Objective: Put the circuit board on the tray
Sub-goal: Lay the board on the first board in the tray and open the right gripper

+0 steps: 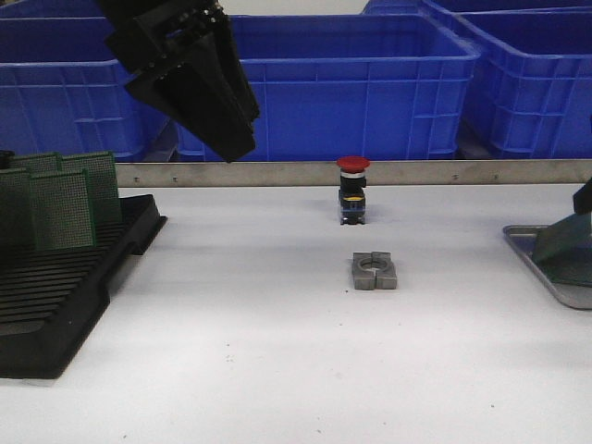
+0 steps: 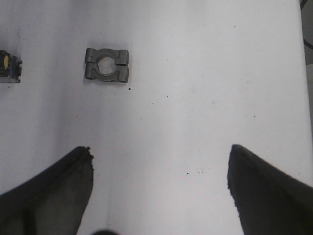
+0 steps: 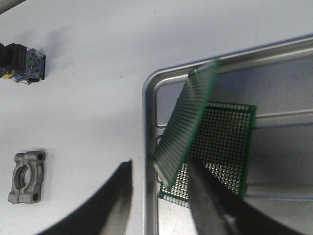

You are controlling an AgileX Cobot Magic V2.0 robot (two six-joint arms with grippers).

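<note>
The silver tray (image 1: 532, 252) sits at the table's right edge and also shows in the right wrist view (image 3: 149, 147). One green circuit board (image 3: 227, 142) lies flat on its floor. A second circuit board (image 3: 188, 115) stands tilted over it between the fingers of my right gripper (image 3: 160, 165), leaning against one finger (image 3: 210, 196); the other finger is apart from it. The jaws stand open. In the front view, only a dark edge of the right gripper (image 1: 585, 196) shows above a green board (image 1: 564, 242). My left gripper (image 1: 227, 139) (image 2: 160, 149) hangs high at the back left, open and empty.
A black slotted rack (image 1: 55, 296) with several upright green boards (image 1: 65, 199) stands at the left. A red push button (image 1: 352, 190) and a grey metal clamp block (image 1: 375, 271) sit mid-table. Blue crates (image 1: 351, 83) line the back behind a metal rail (image 1: 462, 172).
</note>
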